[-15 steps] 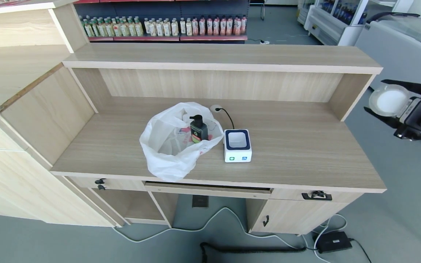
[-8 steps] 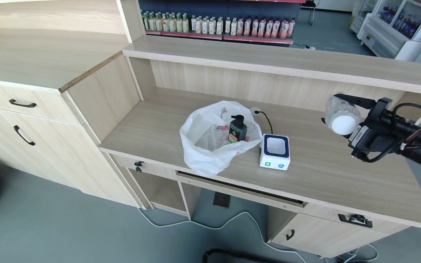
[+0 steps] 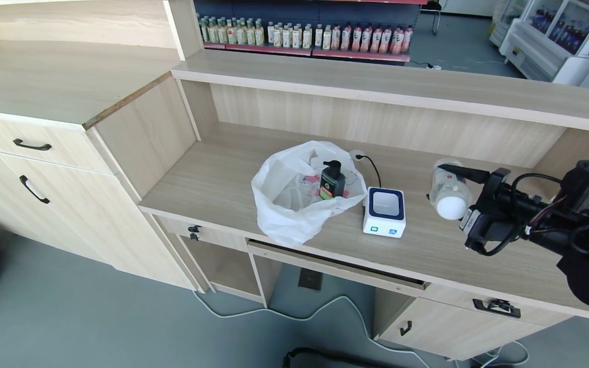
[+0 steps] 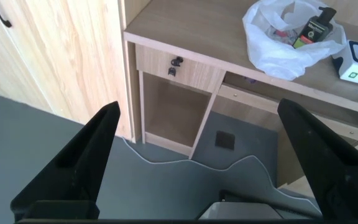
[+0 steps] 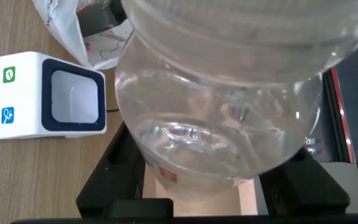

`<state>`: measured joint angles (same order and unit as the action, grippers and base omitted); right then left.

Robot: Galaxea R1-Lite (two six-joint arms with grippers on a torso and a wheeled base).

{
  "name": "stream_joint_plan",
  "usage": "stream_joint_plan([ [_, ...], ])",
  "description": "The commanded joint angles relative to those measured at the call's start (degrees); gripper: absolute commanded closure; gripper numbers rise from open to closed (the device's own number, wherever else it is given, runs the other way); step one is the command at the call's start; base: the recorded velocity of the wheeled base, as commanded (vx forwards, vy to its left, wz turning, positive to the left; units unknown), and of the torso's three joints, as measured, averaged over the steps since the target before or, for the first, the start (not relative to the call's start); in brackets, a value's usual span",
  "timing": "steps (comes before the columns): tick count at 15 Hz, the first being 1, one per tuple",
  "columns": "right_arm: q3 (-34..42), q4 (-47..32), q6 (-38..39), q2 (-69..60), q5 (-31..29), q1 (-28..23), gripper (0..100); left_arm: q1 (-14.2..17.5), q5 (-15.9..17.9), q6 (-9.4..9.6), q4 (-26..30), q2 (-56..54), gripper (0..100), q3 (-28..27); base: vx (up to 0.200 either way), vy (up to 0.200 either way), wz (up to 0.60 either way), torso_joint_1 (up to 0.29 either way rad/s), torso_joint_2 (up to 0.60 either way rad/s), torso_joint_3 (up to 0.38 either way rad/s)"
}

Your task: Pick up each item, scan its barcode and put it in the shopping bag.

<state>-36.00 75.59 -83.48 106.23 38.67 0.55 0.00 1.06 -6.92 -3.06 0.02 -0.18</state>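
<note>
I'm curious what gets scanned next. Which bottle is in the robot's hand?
The clear bottle, clamped in the right hand; the dark pump bottle stands inside the bag.

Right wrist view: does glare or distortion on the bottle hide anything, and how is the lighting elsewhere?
Right wrist view: the clear bottle carries bright highlights and warps what lies behind it; the scanner beside it reads plainly. Head view: even light, with only soft shadows under the shopping bag.
</note>
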Motion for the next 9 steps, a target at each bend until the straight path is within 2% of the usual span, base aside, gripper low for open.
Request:
stream_joint_plan([
  [1,0.4,0.1,0.0,1.5,0.1,0.0,100,0.0,0.0,-0.02,0.0,0.0,0,0.0,0.0,0.0,0.0,0.0,0.0,0.0],
  [9,2.1,4.6,0.0,6.3,0.8,0.5,100,0.0,0.0,-0.02,0.0,0.0,0,0.0,0.0,0.0,0.0,0.0,0.0,0.0],
])
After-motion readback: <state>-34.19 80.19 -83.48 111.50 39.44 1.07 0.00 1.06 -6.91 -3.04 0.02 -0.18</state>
